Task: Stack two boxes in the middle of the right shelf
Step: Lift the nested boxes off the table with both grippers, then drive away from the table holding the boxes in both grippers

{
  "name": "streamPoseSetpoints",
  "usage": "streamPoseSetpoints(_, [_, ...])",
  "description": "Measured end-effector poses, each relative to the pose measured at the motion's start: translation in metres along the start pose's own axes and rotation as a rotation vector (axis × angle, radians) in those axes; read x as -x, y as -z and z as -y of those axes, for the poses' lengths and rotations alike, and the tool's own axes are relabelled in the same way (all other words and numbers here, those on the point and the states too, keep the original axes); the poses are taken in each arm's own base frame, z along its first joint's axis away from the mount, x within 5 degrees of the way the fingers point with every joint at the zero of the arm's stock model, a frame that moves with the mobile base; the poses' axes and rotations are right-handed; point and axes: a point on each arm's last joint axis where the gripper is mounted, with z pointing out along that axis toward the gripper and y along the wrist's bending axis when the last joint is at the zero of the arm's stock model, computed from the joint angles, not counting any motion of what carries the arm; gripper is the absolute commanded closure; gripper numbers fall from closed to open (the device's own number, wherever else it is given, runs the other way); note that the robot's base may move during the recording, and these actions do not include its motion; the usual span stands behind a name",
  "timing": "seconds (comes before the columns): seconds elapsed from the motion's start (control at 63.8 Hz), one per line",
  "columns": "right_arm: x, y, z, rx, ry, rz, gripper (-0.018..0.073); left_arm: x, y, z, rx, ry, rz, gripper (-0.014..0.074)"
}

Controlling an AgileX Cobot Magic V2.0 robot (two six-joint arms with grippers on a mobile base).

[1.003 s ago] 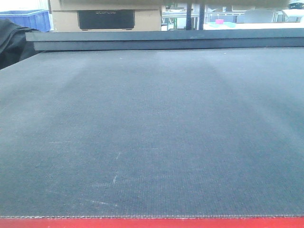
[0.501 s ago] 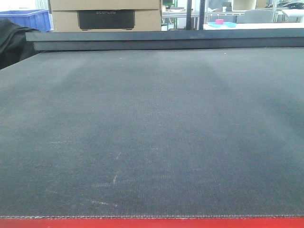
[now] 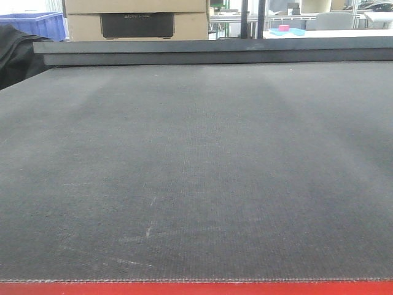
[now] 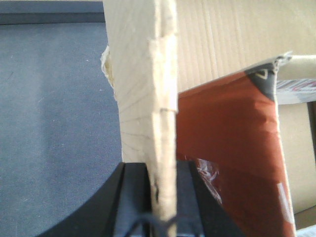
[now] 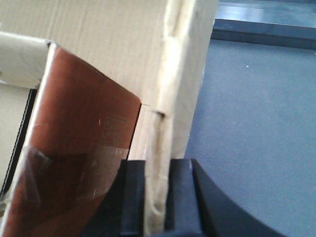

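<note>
Nearest in the left wrist view, the left hand is closed tight on the upright side wall of a cardboard box, a black finger pressed to each face of the wall. The wall's top edge is ragged and torn on its left side. To the right of that wall, inside the box, a red-brown sheet leans at a tilt with clear tape low on it. To the left lies bare dark grey tabletop, open all the way to its far border.

The right hand mirrors this: its fingers pinch a creased upright cardboard wall, with the red-brown sheet on its left and open tabletop on its right. Both wrist cameras look along the clamped wall edge. It appears to be one box held by opposite walls, though no view shows it whole.

From the front, a red edge runs along the near side of the tabletop, and the grey surface stretches flat and wide to a raised dark strip at the far side. Beyond that strip stand a tan carton with a black panel, a blue bin to its left, and black cloth at the far left
</note>
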Motion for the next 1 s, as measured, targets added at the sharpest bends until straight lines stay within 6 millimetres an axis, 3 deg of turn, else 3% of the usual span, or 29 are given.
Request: streamPoseSetpoints(1.003, [0.0000, -0.0008, -0.0001, 0.003, -0.002, -0.001, 0.0712, 0.0001, 0.0000, -0.0003, 0.003, -0.001, 0.001, 0.0708])
